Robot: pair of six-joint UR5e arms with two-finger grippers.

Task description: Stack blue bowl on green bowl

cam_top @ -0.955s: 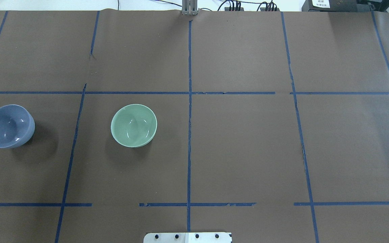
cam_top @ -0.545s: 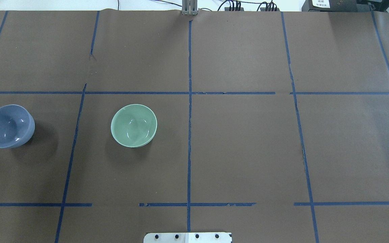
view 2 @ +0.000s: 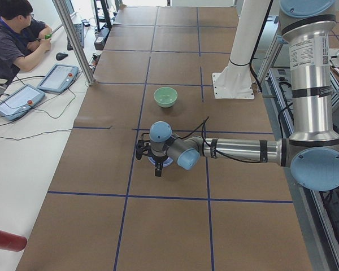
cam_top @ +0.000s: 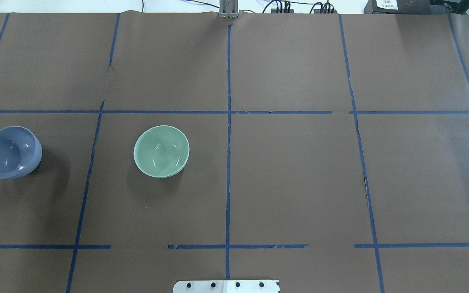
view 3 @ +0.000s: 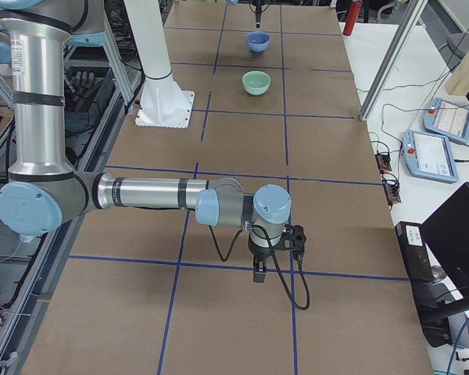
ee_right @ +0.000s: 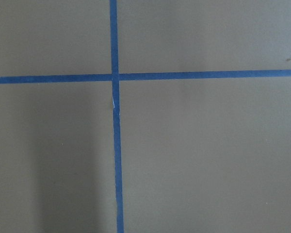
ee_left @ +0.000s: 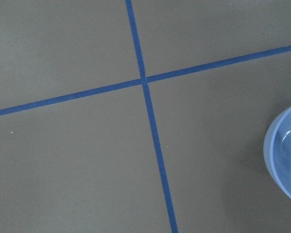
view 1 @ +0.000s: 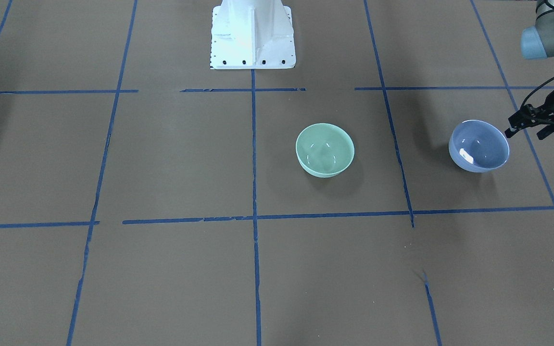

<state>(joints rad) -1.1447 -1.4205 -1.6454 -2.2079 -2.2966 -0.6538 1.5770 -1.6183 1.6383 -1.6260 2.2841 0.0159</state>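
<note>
The blue bowl [view 1: 479, 145] stands upright on the brown table at the robot's far left, and shows in the overhead view [cam_top: 9, 151] and at the edge of the left wrist view [ee_left: 286, 155]. The green bowl [view 1: 325, 150] stands upright one grid square nearer the middle [cam_top: 161, 151]. The two bowls are apart. My left gripper [view 1: 526, 133] hangs just outside the blue bowl's outer side, above the table, its two dark fingers apart and empty. My right gripper [view 3: 256, 273] hangs over the table far from both bowls; it is open.
The white robot base [view 1: 253, 38] stands at the table's near edge. Blue tape lines [cam_top: 228, 162] divide the brown table cover into squares. An operator [view 2: 14, 36] sits at a side desk with tablets [view 2: 17, 101]. A metal pole [view 2: 73, 39] stands by the table edge.
Both bowls stay where they were. A small dark tip of the left gripper now shows at the overhead view's left edge beside the blue bowl.
</note>
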